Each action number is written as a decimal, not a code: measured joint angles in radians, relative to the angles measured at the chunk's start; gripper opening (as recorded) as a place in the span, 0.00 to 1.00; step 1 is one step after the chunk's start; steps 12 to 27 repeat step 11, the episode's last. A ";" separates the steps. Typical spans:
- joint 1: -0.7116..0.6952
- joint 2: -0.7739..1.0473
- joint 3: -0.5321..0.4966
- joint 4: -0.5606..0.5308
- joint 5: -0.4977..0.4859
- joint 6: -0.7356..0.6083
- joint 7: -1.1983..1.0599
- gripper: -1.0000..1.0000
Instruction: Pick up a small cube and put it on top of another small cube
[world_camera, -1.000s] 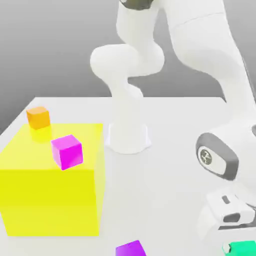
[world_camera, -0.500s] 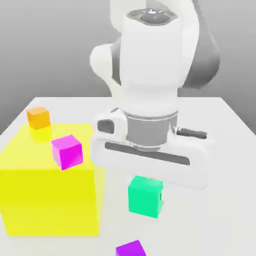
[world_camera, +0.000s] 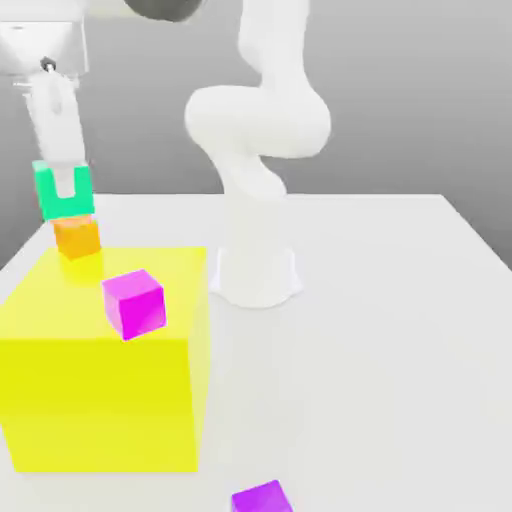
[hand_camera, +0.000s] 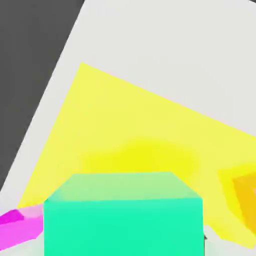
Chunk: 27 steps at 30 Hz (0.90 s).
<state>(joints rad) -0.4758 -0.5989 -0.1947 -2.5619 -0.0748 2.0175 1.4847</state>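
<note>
The small teal-green cube (world_camera: 64, 192) hangs in the air at the exterior view's far left, with my gripper (world_camera: 66, 182) shut on it from above. Directly beneath it, almost touching, sits the small orange cube (world_camera: 77, 238) on top of the big yellow block. In the hand view the green cube (hand_camera: 122, 215) looms large in front, and a corner of the orange cube (hand_camera: 246, 197) shows beside it.
A big yellow block (world_camera: 105, 360) takes up the exterior view's left front, with a magenta cube (world_camera: 133, 303) on top of it. A purple cube (world_camera: 262, 498) lies at the front edge. The arm's white base (world_camera: 257, 270) stands mid-table.
My gripper has carried the green cube from low over the table's front right, across the middle, up to the far left above the orange cube.
</note>
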 joint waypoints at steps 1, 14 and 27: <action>-0.031 -0.037 -0.010 -0.016 -0.008 -0.021 0.017 0.00; -0.122 -0.022 -0.029 -0.188 -0.073 0.120 0.068 1.00; -0.122 -0.022 -0.029 -0.188 -0.073 0.120 0.068 1.00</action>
